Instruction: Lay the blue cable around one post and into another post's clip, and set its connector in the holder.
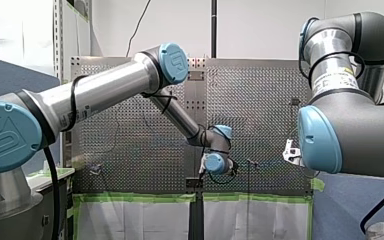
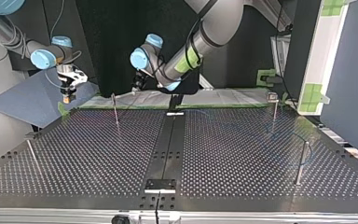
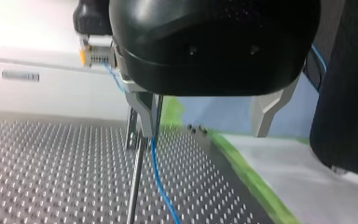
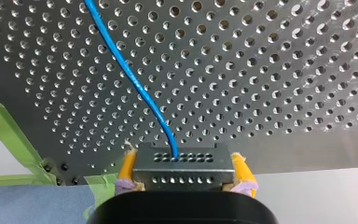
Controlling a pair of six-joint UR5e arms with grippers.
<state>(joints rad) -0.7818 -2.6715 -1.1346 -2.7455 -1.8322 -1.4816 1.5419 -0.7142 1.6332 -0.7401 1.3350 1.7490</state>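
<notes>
Right gripper [image 4: 182, 173]: you see its yellow pads [image 4: 127, 168] closed on the connector [image 4: 182, 163], near the edge of the tabletop [image 4: 270, 70].
Left gripper [image 3: 205, 134]: its metal fingers [image 3: 142, 109] stand apart; nothing is held between them.
Blue cable [image 3: 161, 186]: it leaves the connector, and in the left wrist view it passes close along one finger, beside a thin post [image 3: 135, 186].

Front view: bright, even room light; the white wall [image 1: 270, 30] is nearly washed out.
Top view: dimmer; dark backdrop [image 2: 107, 46], soft sheen on the perforated table [image 2: 242, 149].
Left wrist view: glare from behind; my left gripper [image 3: 205, 133] is a backlit dark mass.
Right wrist view: even light; hole rims glint.
</notes>
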